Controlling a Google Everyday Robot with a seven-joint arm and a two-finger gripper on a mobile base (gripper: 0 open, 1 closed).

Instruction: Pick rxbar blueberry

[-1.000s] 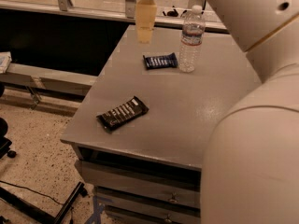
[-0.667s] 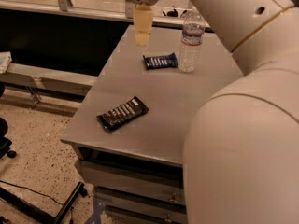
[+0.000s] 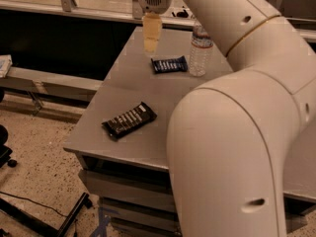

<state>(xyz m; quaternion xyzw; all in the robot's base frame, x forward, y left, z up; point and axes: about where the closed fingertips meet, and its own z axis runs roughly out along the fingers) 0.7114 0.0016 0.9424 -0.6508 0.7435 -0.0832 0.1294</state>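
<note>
The rxbar blueberry [image 3: 169, 64], a short flat bar in a dark blue wrapper with white lettering, lies on the grey table [image 3: 123, 98] toward its far side. My gripper [image 3: 151, 42] hangs above the table just left of and beyond the bar, not touching it. A longer black-wrapped bar with white lines [image 3: 129, 120] lies nearer the table's front left. My large cream arm fills the right side of the view and hides that part of the table.
A clear water bottle [image 3: 200, 50] stands right beside the blue bar on its right. The table's left edge drops to a speckled floor with black cables and stand legs [image 3: 59, 221]. A dark low wall and ledge run behind.
The arm has swung further into view and covers more of the table's right side. The gripper has moved lower over the far table. The bars and bottle have not moved.
</note>
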